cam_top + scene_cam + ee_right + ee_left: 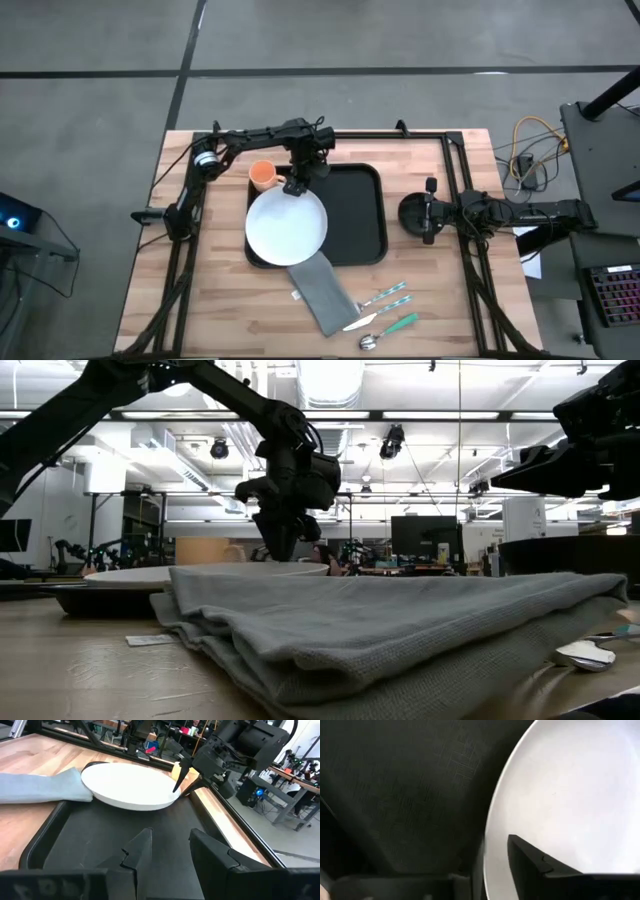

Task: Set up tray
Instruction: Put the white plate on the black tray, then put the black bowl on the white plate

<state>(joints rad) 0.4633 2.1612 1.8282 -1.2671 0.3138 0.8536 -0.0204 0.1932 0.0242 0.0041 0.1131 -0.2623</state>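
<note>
The black tray [355, 215] lies at the table's middle, and the round white plate [286, 226] rests on its left half. My left gripper [296, 186] comes down at the plate's far rim, opening around it; it also shows in the low view [278, 550] and the right wrist view [181, 791]. My right gripper [170, 847] waits open, raised over the black bowl right of the tray. An orange cup [263, 175] stands in the tray's far left corner. My left gripper has the plate's far rim [490, 835] between its two fingers, one finger [530, 865] over the plate's inner face and the other outside the rim. It comes slanting down from above and the far side. The plate lies level on the tray [410, 785].
A folded grey napkin [322, 292] lies on the table near the tray, its far end at the plate's near rim. Cutlery with teal handles [385, 308] lies to the napkin's right. Black frame rails [455, 190] run along the table's sides. Bare wood is on the near left.
</note>
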